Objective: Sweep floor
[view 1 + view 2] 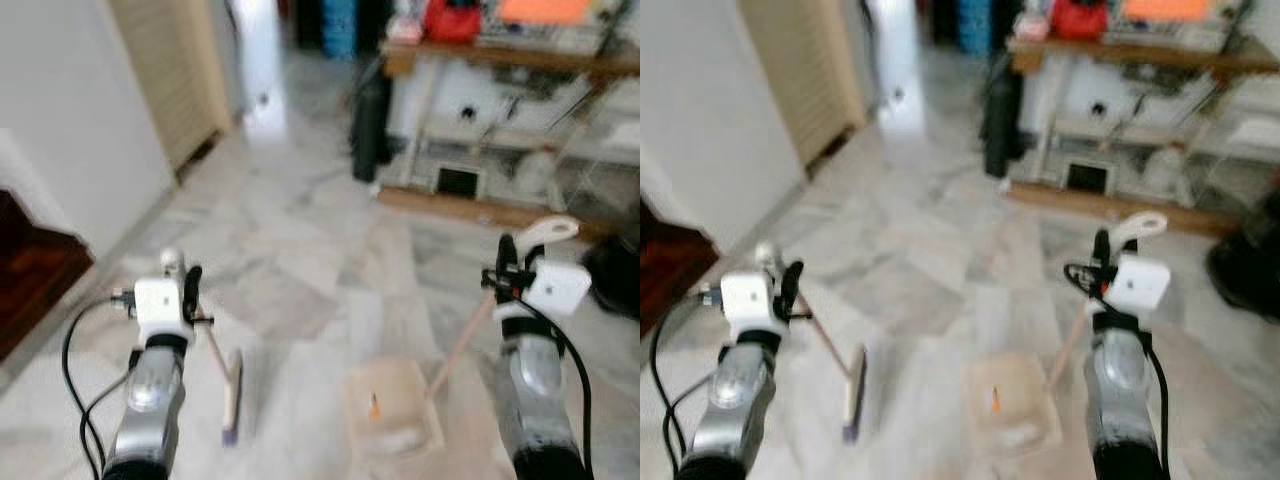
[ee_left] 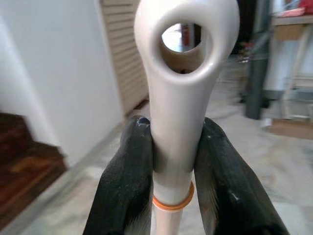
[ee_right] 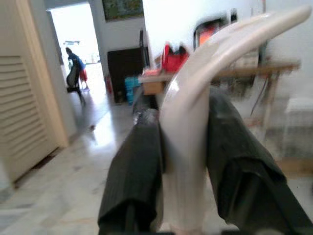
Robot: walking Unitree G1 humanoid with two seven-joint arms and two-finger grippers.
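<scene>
Both head views were smeared by motion blur, so the items on the wooden shelf unit [image 1: 520, 60] could not be identified. A small orange speck lay in the dustpan [image 1: 392, 405], too small and blurred to name. The broom [image 1: 231, 392] had its bristle edge softened to a streak. In the right wrist view, a distant person [image 3: 76, 66] in the bright doorway was too small to make out. Both arms were cut off by the bottom edge.

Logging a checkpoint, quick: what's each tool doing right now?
Left tool: closed on the broom handle.
Right tool: closed on the dustpan handle.
</scene>
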